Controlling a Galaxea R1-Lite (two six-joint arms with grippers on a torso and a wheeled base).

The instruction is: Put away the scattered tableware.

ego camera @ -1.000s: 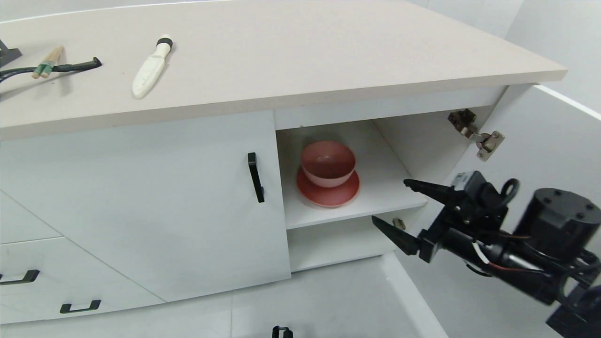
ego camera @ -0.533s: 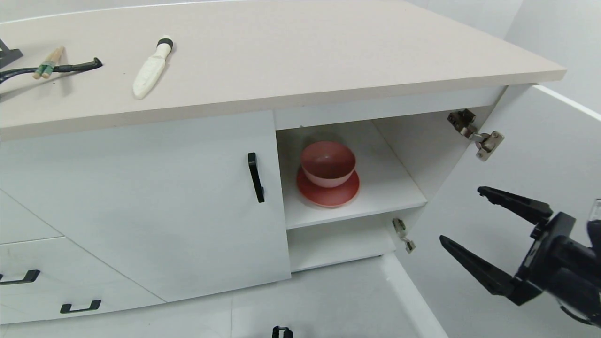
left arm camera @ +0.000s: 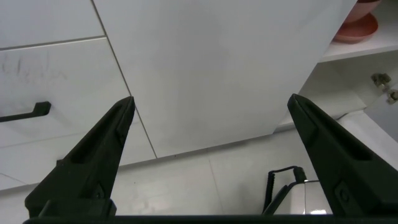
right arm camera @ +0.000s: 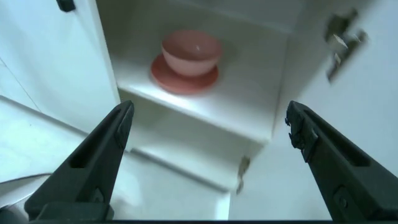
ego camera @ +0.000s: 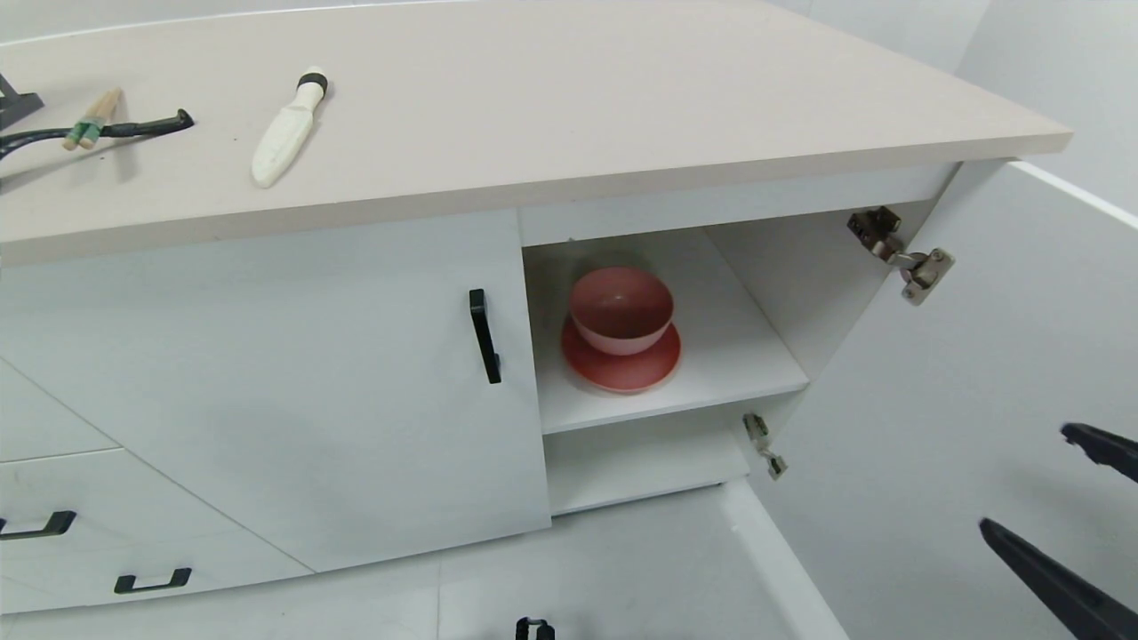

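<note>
A white cabinet (ego camera: 267,382) stands under a beige countertop (ego camera: 569,98). Its right door (ego camera: 978,356) hangs open, with drawers (ego camera: 53,480) at its left. The floor (ego camera: 578,578) below is pale.

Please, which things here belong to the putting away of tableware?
Belong to the job:
pink bowl on the red plate, both on the cabinet shelf
cream knife and chopsticks, on the countertop

black spoon, by the chopsticks
</note>
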